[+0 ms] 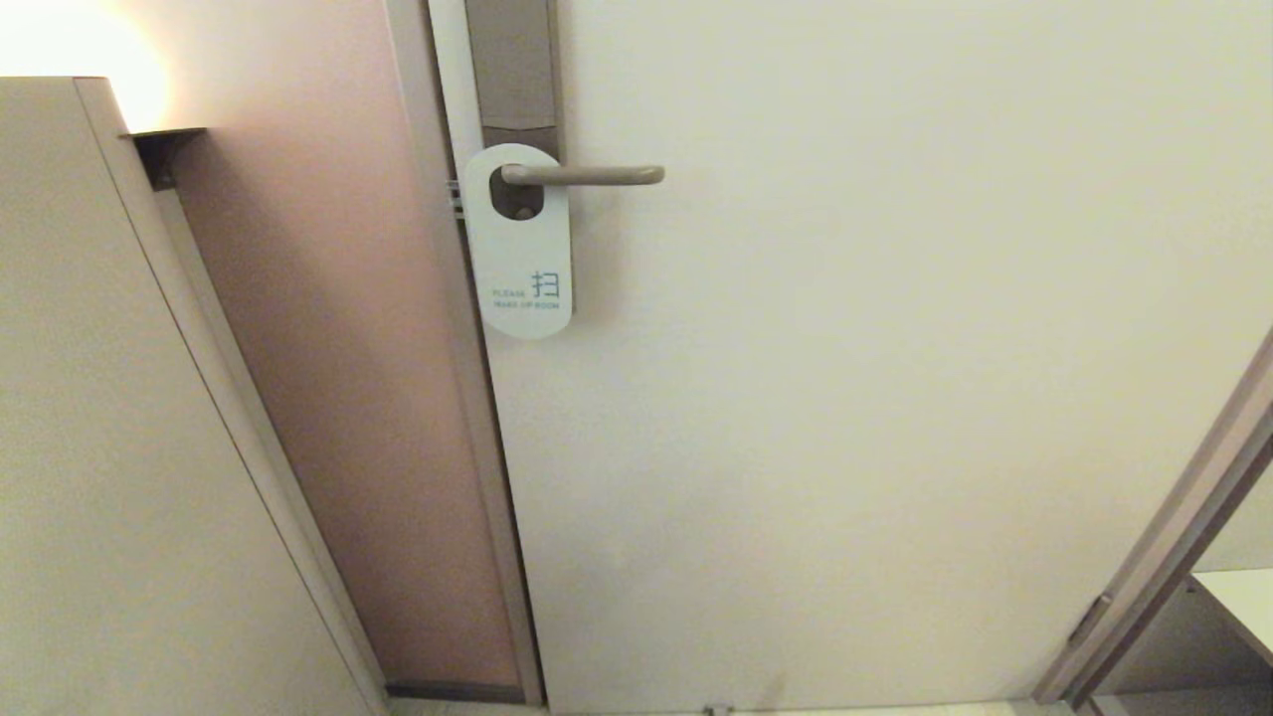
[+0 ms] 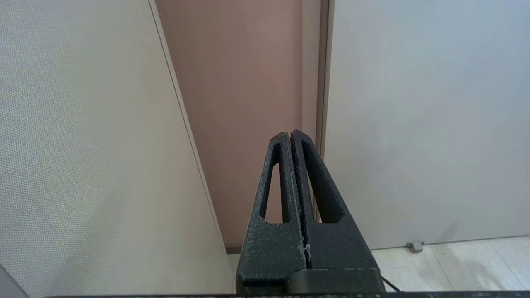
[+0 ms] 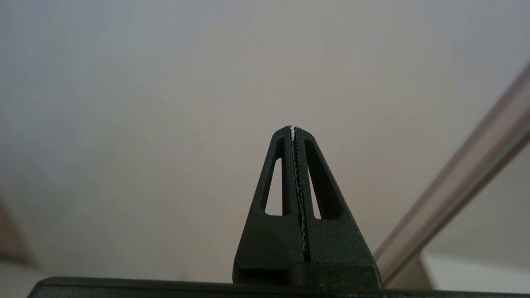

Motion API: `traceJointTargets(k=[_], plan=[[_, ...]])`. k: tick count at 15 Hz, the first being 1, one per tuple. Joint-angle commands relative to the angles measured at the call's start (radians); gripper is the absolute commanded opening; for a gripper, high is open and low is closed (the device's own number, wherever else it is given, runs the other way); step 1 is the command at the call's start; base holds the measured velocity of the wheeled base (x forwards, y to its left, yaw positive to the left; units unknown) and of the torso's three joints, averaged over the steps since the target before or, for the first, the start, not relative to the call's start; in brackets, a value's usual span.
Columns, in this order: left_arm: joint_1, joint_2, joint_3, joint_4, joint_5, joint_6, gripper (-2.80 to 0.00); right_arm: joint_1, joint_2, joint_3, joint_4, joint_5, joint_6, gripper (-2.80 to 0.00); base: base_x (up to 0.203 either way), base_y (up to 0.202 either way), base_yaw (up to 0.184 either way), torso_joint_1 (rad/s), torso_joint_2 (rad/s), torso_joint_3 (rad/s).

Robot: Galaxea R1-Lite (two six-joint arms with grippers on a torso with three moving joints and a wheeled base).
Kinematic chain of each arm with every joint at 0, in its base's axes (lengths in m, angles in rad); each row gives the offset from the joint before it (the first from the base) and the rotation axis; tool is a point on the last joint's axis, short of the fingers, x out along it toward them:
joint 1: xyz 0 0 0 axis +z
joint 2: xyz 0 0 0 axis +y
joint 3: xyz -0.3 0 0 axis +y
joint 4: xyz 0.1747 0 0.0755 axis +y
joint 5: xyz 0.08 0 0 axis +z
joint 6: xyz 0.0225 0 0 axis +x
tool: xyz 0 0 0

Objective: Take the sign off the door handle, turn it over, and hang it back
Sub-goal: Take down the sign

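evidently both grippers (image 2: 290, 134) (image 3: 292, 128) closed, empty

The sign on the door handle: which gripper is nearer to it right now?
Cannot tell. Neither gripper shows in the head view with the sign. The left gripper, shut, points low at the door frame; the right gripper, shut, faces bare door. Neither wrist view shows the sign.

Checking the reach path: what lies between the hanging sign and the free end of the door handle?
Only the handle bar itself over bare door, in the head view. The sign hangs at its pivot end; nothing else sits on it.
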Motion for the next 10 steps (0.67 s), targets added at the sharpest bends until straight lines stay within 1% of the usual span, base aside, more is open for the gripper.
traceJointTargets(k=[1, 3, 5, 7, 10], plan=[[0.0, 0.001, 0.0, 0.0, 0.0, 0.001, -2.8, 0.026, -0.197, 0.143, -0.002, -0.019, 0.004, -2.8, 0.0, 0.0, 0.0, 0.0, 0.0, 0.0], [0.0, 0.001, 0.0, 0.0, 0.0, 0.001, -2.8, 0.072, -0.308, 0.254, 0.005, -0.075, 0.009, -2.8, 0.0, 0.0, 0.0, 0.0, 0.0, 0.0], [0.0, 0.001, 0.0, 0.0, 0.0, 0.001, -2.8, 0.12, -0.403, 0.271, 0.107, -0.109, 0.022, -2.8, 0.0, 0.0, 0.0, 0.0, 0.0, 0.0], [0.0, 0.001, 0.0, 0.0, 0.0, 0.001, -2.8, 0.143, -0.489, 0.273, 0.22, -0.117, 0.031, -2.8, 0.0, 0.0, 0.0, 0.0, 0.0, 0.0], [0.0, 0.001, 0.0, 0.0, 0.0, 0.001, -2.8, 0.152, -0.608, 0.274, 0.365, -0.11, 0.04, -2.8, 0.0, 0.0, 0.0, 0.0, 0.0, 0.0]])
